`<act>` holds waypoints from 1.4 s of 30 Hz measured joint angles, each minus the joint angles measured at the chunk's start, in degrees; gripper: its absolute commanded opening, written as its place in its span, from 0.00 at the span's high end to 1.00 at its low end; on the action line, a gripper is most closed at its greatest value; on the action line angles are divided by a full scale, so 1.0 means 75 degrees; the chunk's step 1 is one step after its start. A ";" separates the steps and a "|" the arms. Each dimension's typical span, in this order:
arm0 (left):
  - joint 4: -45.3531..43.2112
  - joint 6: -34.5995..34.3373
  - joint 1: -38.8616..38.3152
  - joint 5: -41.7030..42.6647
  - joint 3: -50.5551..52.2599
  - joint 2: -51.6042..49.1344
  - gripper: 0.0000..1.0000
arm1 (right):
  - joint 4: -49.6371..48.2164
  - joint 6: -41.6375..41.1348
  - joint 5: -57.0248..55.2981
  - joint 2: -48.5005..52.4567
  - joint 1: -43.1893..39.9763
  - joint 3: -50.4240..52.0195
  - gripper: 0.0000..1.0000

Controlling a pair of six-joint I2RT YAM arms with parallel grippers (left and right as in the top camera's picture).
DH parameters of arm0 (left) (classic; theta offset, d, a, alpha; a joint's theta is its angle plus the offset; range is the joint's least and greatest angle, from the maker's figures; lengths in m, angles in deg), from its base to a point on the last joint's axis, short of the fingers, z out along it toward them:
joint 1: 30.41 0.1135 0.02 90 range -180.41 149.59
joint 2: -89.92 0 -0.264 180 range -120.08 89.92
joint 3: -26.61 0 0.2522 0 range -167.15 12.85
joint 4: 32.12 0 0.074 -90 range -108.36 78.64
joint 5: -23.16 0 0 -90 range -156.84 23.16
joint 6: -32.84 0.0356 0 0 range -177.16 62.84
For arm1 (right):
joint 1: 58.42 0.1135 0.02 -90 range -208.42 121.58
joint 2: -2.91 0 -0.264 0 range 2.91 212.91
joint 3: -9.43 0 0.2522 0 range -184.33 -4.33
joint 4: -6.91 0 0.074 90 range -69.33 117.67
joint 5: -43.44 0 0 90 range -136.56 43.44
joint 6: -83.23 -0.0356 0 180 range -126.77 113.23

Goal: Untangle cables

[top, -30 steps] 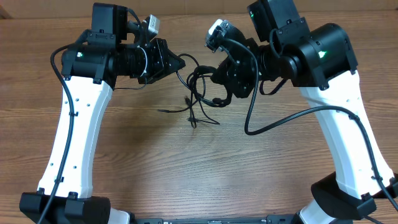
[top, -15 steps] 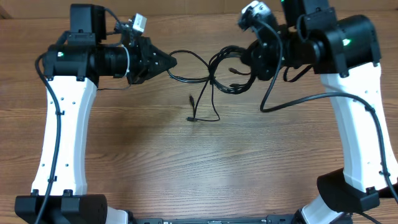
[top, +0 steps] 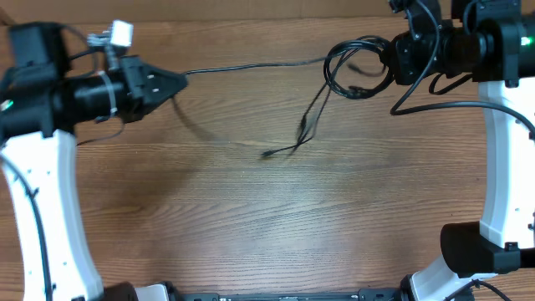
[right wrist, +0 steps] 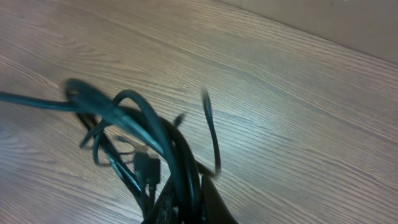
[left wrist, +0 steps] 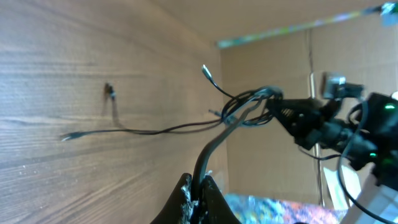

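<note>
We pull the thin black tangled cables [top: 284, 63] taut, left tool [top: 177, 81] and right tool [top: 394, 57] both clenched on them; next, the far-right loops likely need loosening.

White arm links [top: 46, 217]; black joints [top: 50, 100]; black left gripper [top: 180, 81], right gripper [top: 401, 57]; green lights [top: 527, 42]; black arm wiring [top: 443, 104].

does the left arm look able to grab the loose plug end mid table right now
Probably not yet: the left arm has its jaws shut on the thin black cable stretched to the knotted bundle. Nothing lies between it and the black plug end, but it must let go first.
</note>
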 measured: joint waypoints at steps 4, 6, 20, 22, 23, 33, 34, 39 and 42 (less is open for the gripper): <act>0.0201 0.0152 0.0679 0.0172 0.0000 0.0391 0.96 | -0.0082 -0.0035 0.0259 0.0000 -0.0154 0.0000 0.96; 0.0306 0.0259 0.1096 0.0140 0.0000 0.0484 0.96 | -0.0184 -0.0114 0.0122 0.0000 -0.0332 0.0000 0.96; 0.0810 0.0941 0.1967 0.0023 0.0000 0.0516 0.93 | -0.0291 -0.0437 0.0160 0.0029 -0.1239 0.0000 0.96; 0.0871 0.0965 0.1967 0.0023 0.0000 0.0516 0.85 | -0.0224 -0.0356 0.0539 0.0029 -0.1224 0.0000 0.96; 0.0918 0.0988 0.1967 0.0020 0.0000 0.0516 0.81 | -0.0187 -0.0297 0.0729 0.0029 -0.1207 0.0000 0.96; 0.1128 0.2092 0.1081 -0.0052 0.0000 0.0516 0.57 | 0.0227 0.0423 0.2865 0.0029 -0.0073 0.0000 0.96; 0.1131 0.2375 0.0822 -0.0052 0.0000 0.0516 0.56 | 0.0233 0.0440 0.2961 0.0029 0.0114 0.0000 0.96; 0.0906 0.3573 -0.0589 -0.0431 0.0000 0.0516 0.53 | 0.0227 0.0405 0.3203 0.0029 0.1037 0.0000 0.96; 0.0799 0.4042 -0.1116 -0.0729 0.0000 0.0516 0.51 | 0.0184 0.0236 0.3279 0.0029 0.1565 0.0000 0.96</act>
